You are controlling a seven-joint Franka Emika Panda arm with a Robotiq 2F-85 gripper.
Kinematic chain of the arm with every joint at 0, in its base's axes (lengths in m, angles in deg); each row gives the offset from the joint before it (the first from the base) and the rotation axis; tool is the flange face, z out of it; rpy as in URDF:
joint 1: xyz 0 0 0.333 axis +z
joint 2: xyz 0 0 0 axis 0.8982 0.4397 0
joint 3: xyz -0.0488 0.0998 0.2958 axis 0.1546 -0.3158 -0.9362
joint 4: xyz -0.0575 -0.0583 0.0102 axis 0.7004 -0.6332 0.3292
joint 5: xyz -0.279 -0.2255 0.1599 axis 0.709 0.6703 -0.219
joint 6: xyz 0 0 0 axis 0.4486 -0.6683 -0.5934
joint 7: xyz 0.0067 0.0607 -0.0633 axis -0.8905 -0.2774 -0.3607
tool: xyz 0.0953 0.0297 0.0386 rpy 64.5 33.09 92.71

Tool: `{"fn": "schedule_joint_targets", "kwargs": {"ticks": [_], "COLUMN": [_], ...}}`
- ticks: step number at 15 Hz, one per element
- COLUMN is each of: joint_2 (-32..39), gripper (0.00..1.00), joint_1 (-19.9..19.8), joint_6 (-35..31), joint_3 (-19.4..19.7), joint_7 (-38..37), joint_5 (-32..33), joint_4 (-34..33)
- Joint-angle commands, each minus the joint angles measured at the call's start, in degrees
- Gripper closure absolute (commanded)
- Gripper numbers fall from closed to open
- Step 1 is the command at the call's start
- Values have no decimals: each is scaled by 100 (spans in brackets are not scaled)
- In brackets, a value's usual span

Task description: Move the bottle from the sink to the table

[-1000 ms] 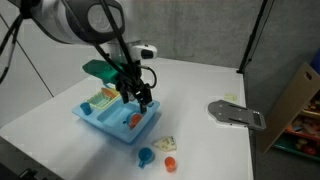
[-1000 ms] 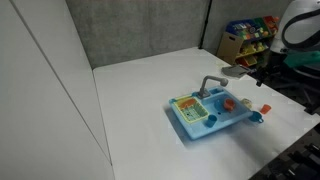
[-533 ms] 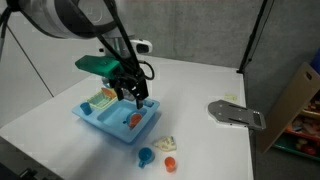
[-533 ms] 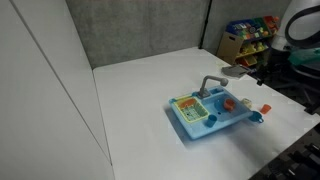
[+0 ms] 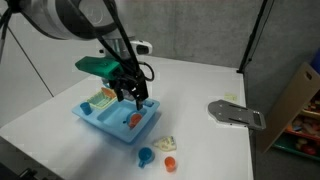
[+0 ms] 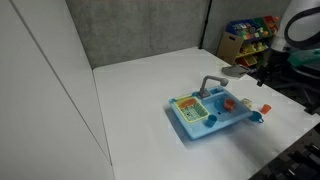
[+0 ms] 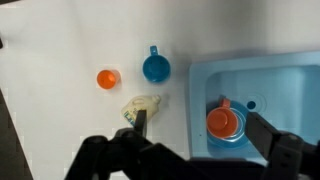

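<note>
The pale yellow bottle [image 7: 145,104] lies on its side on the white table [image 7: 55,110], just outside the light blue sink [image 7: 285,75]. It also shows in an exterior view [image 5: 165,144] beside the sink [image 5: 100,118]. My gripper [image 7: 200,127] is open and empty, and hangs above the sink's basin edge [image 5: 133,99]. In the wrist view one fingertip overlaps the bottle and the other stands over the basin. A red-orange cup [image 7: 224,122] sits in the basin between the fingers.
A small blue cup [image 7: 155,68] and a small orange cup [image 7: 108,78] stand on the table near the bottle. A grey flat device [image 5: 237,115] lies further off. The sink's grey faucet [image 6: 210,85] and green-yellow rack [image 6: 188,106] sit at its other end.
The arm shifted slightly to the left over the sink a second ago and has since held still. The objects have not moved.
</note>
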Motion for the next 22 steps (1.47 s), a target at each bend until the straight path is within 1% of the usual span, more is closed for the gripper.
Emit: {"fn": "schedule_joint_targets", "kwargs": {"ticks": [1,8,12,15,17,22], "joint_2": [-303,-1065,-1622,-2001,-2238,-2876], "gripper": [0,0,0,0,0,0], "joint_1": [-26,36,110,164,182,143], "joint_6": [102,389,608,951,1182,1836], "joint_3": [-117,-369,-528,-587,-600,-601], "joint_7": [-85,-32,54,262,275,190], "joint_5": [77,-137,-317,-584,-662,-584], "joint_4": [143,314,487,572,615,637]}}
